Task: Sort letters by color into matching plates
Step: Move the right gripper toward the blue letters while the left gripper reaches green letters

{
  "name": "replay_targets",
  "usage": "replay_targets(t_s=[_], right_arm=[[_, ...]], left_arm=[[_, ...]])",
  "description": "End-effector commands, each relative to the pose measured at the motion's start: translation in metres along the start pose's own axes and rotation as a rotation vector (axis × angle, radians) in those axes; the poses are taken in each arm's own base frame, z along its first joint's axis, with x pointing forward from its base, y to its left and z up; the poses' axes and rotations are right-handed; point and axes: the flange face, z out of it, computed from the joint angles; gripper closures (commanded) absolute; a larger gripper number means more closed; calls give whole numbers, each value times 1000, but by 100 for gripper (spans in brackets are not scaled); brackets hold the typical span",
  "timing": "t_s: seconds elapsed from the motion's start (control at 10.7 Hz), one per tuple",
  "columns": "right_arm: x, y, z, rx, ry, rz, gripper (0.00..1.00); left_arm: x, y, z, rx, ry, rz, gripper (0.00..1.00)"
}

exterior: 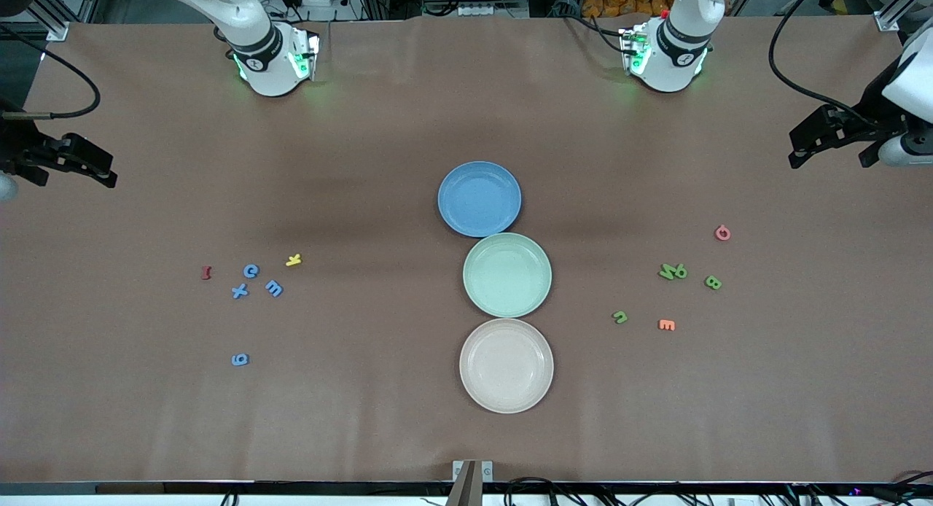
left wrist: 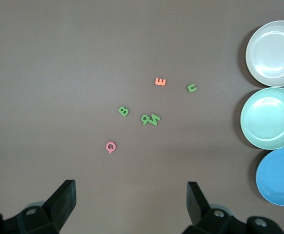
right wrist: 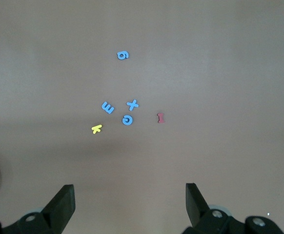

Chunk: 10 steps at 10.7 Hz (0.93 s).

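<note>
While both claws, left gripper (exterior: 798, 156) and right gripper (exterior: 109, 176), gape wide and empty, four blue letters (exterior: 251, 271), four green letters (exterior: 713, 282) and three plates (exterior: 479, 199) lie on the table (exterior: 364, 127).

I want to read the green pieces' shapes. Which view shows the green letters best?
The left wrist view: the green letters lie well within its frame, shapes legible. The front view shows them as tiny specks toward the left arm's end. The right wrist view shows none.
</note>
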Motion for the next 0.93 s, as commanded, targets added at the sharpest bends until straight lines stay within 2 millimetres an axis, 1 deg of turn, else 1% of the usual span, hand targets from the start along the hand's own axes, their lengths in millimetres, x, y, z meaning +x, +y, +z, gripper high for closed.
replay_targets(t_s=[0.0,0.09,0.19,0.37,0.47,0.56,0.65,0.75,0.84], right_arm=[[-6,1,-7,-15,8,4,0],[-6,2,-6,-15,8,6,0],[-6,2,-6,-15,8,6,0],[-6,2,-5,-15,5,7,0],[-4,3,-1,-14,5,11,0],[1,4,6,-12,8,13,0],[8,3,25,-10,15,14,0],[15,6,48,-5,35,18,0],[22,5,75,6,44,21,0]], left_arm=[[-2,-5,-6,-31,-7,-6,0],[-1,-7,-3,-30,-12,-11,0],[3,-9,4,-30,-25,-11,0],[22,-7,43,-29,-55,-6,0],[28,-8,65,-32,-43,54,0],[36,-8,97,-34,-49,117,0],[41,-20,128,-35,-75,97,0],[46,-27,151,-37,-98,79,0],[50,-37,166,-38,-123,60,0]])
